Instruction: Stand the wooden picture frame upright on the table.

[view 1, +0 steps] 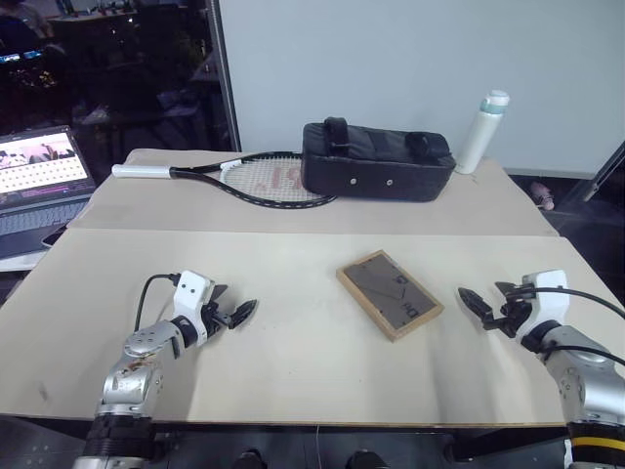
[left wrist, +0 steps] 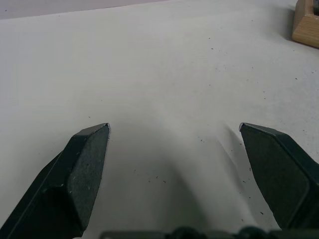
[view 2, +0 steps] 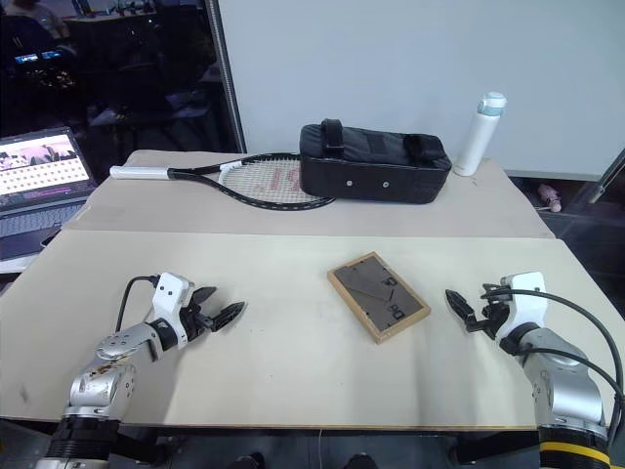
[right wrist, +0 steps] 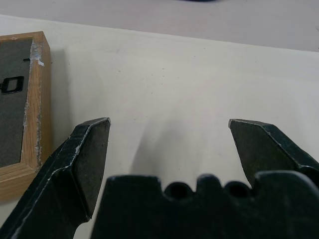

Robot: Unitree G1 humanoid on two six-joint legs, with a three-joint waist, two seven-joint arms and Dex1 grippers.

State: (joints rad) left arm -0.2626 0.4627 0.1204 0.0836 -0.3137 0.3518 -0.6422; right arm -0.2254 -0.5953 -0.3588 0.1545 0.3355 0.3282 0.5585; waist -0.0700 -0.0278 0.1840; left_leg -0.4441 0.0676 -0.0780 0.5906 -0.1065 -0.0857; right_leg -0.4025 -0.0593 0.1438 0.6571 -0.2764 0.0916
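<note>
While the wooden picture frame (view 1: pixel 390 294) lies backing-up on the table (view 1: pixel 293 371) between the empty, wide-apart left gripper (view 1: pixel 237 313) and right gripper (view 1: pixel 476 304), reaching seems in hand; next, one must close in and grasp its edge.

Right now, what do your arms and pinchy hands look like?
My arms are shiny silver metal. Each wrist wears a white block, and a thin black cable loops out from it. My left gripper and right gripper each have two black jaws, flat and pointed like little beaks. Up close their black pads look dusty and a bit scuffed.
</note>
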